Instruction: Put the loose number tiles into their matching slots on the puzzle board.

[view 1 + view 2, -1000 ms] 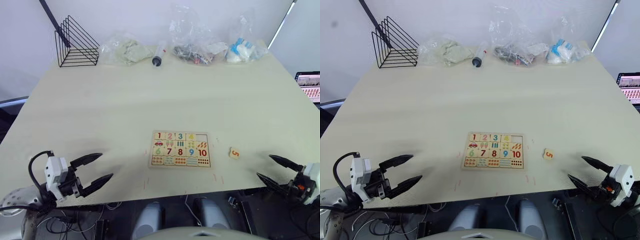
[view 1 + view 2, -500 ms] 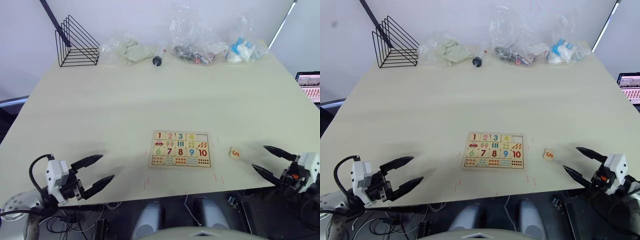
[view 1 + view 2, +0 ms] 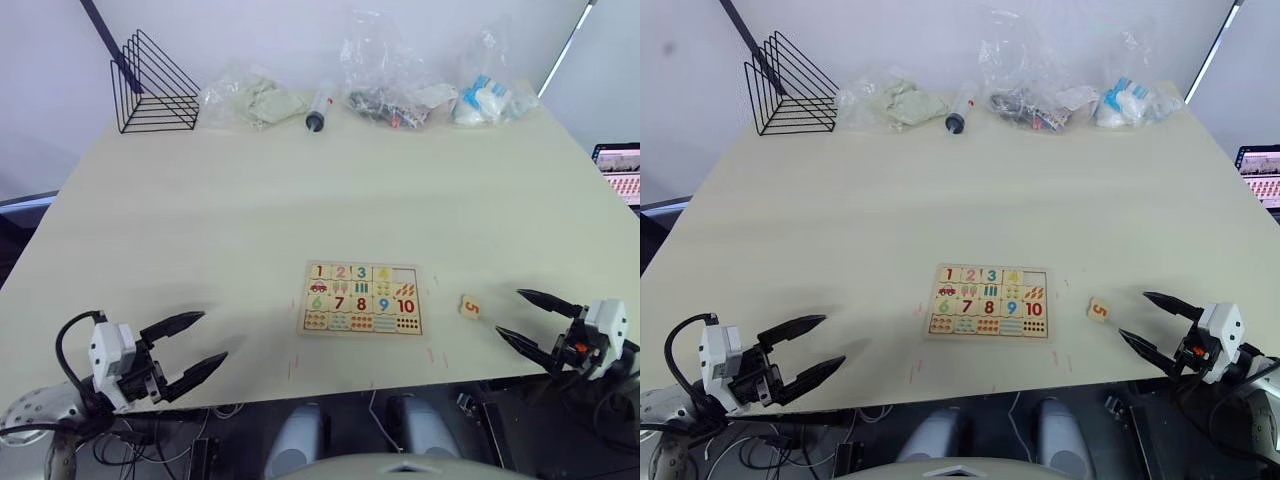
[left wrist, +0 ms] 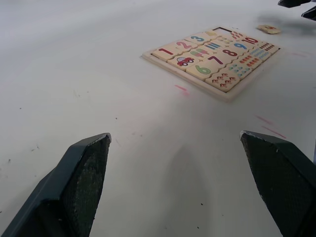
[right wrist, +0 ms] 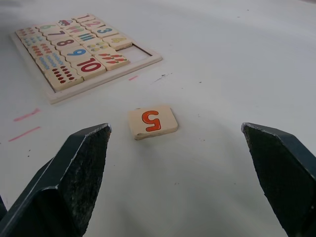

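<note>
- Head views: I see the board (image 3: 361, 298) lying flat near the middle of the table (image 3: 300, 180), toward the near edge. Its top row reads 1, 2, 3, 4, and the last slot (image 3: 405, 275), at the board's 1 o'clock corner, is bare. The next number row reads 6, 7, 8, 9, 10.
- The 5 tile (image 3: 470, 307) lies loose on the table at 3 o'clock from the board, near it but not touching; its digit is orange.
- My right gripper (image 3: 530, 318) sits at 3 o'clock from the 5 tile, jaws spread wide, holding nothing, tips pointing toward the tile and apart from it.
- My left gripper (image 3: 195, 343) is at 8 o'clock from the board, well apart, jaws also spread and empty.
- Along the far edge, at 12 o'clock: a wire rack (image 3: 152, 85), plastic bags (image 3: 385, 70) and a syringe (image 3: 319, 107). No readable labels there.
- Left wrist view: both fingers (image 4: 81, 182) stand wide apart over bare table; the board (image 4: 213, 61) lies ahead with 1, 2, 3, 6, 7, 8, 9, 10 legible, and the 5 tile (image 4: 269, 29) beyond it.
- Right wrist view: the 5 tile (image 5: 152, 121) lies flat between my spread fingers (image 5: 79, 182), untouched; the board (image 5: 81, 52) lies beyond, its empty slot (image 5: 138, 49) at the corner nearest the tile.
</note>
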